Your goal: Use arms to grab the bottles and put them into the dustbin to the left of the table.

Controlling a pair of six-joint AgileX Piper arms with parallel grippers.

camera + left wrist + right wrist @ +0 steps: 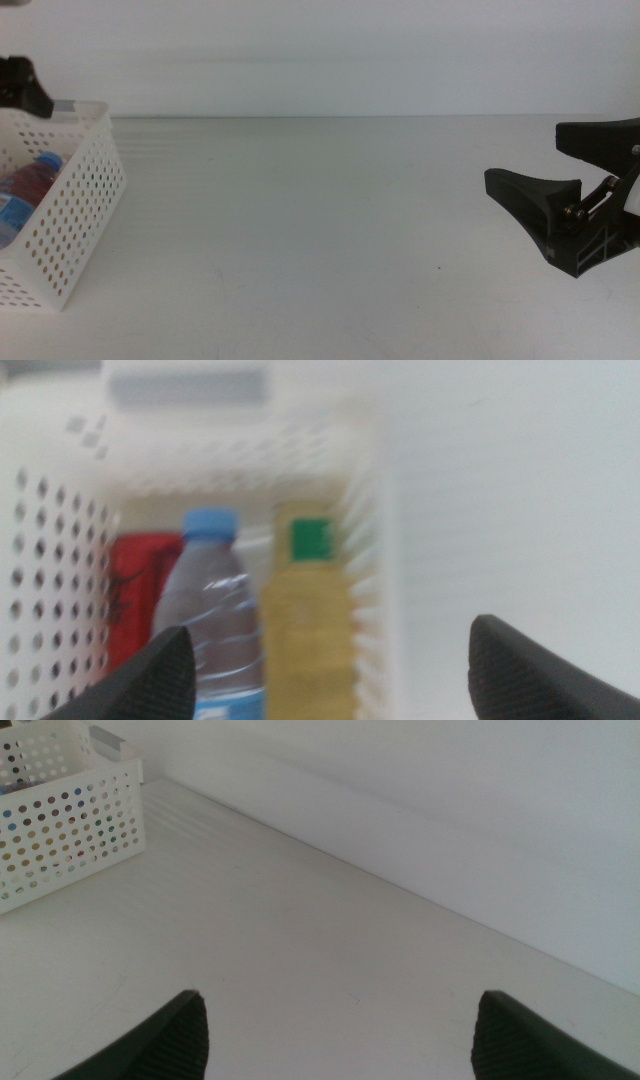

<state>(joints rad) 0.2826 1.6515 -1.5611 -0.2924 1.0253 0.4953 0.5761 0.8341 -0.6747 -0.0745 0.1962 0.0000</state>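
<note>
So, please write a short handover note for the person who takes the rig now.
Left gripper: open, empty, above the dustbin at the table's left side.
Right gripper: open, empty, at the table's right side.
In the dustbin: water bottle, yellow-drink bottle, red can.
Done: all three are binned.
Left: no bottle shows on the table; probably only bring the arms back.

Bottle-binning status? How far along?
Looks done: blue-capped clear water bottle, green-capped yellow-drink bottle and red soda can all lie inside the white perforated plastic basket. Nothing in hand: left hand above the basket and right hand are open. Nothing left on the table.
</note>
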